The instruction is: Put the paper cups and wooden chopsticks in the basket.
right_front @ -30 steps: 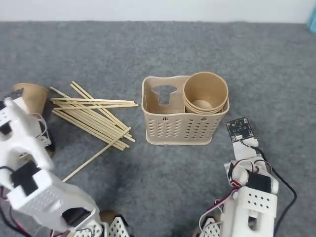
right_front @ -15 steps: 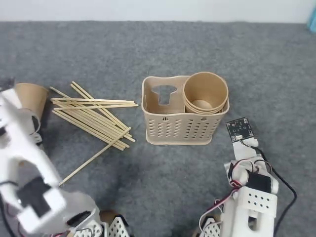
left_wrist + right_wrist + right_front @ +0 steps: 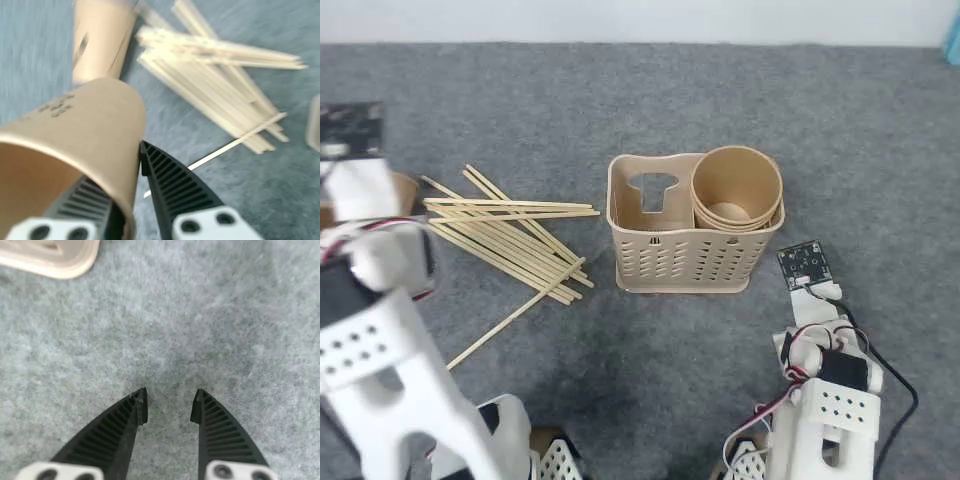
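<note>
The left jaws are clenched on a paper cup [image 3: 85, 130], its wall pinched between them and its open mouth turned back toward the wrist. Just beyond the jaws a second cup [image 3: 100, 42] lies on its side on the grey bench [image 3: 620, 100], close to the near end of the wooden chopsticks [image 3: 220, 85].

From above, the left arm [image 3: 380, 330] stands at the far 9 o'clock edge. The chopsticks [image 3: 505, 235] lie in a loose heap between it and the basket [image 3: 680, 265]. One stick has strayed toward 7 o'clock.

The basket sits mid-bench. Stacked cups [image 3: 735, 185] already fill its 3 o'clock compartment, and the 9 o'clock compartment looks empty.

The right jaws are released, parted over bare bench at about 5 o'clock from the basket, whose corner [image 3: 50, 260] shows just ahead of them.

Over the last second the left arm has swung up and forward, so its wrist now covers most of the spot where a cup stood in the open. A sliver of brown shows at the arm's edge, though I cannot tell which cup it is. The right arm has not moved.

The lift suggests the grasp has taken, so the carry toward 3 o'clock should come next. One loose cup and all the chopsticks are still to go.
</note>
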Available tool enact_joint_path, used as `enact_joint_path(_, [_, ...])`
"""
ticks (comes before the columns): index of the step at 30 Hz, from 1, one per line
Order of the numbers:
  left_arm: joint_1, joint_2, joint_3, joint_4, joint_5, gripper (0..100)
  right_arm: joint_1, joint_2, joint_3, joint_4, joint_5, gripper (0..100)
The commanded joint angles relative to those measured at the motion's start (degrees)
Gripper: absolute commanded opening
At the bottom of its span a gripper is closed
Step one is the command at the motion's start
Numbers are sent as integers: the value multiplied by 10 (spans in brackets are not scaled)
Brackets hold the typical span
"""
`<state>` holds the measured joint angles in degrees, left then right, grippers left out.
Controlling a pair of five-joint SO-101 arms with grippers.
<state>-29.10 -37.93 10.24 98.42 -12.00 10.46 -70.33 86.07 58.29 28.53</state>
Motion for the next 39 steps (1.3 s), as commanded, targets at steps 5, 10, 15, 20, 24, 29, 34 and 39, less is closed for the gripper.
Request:
enact_joint_path(5, [151, 24, -116, 22, 87, 12, 2, -11, -4, -4, 5, 162])
enact_joint_path(10, [256, 99, -209, 22, 131, 12, 2, -11, -5, -4, 6, 162])
enact_joint_path(15, [373, 174, -359, 21, 157, 12, 2, -11, -5, -4, 7, 162])
enact_joint_path(20, [486, 245, -526, 21, 166, 12, 1, -11, -5, -5, 7, 162])
enact_joint_path(24, [564, 297, -594, 21, 164, 12, 1, -11, -6, -5, 8, 162])
enact_joint_path(29, [637, 343, -577, 22, 135, 12, 1, -11, -6, -5, 8, 162])
enact_joint_path(34, [688, 357, -509, 22, 63, 12, -2, -11, -6, -6, 8, 162])
enact_joint_path(39, [704, 357, -479, 22, 40, 12, -3, -11, -6, -12, 8, 162])
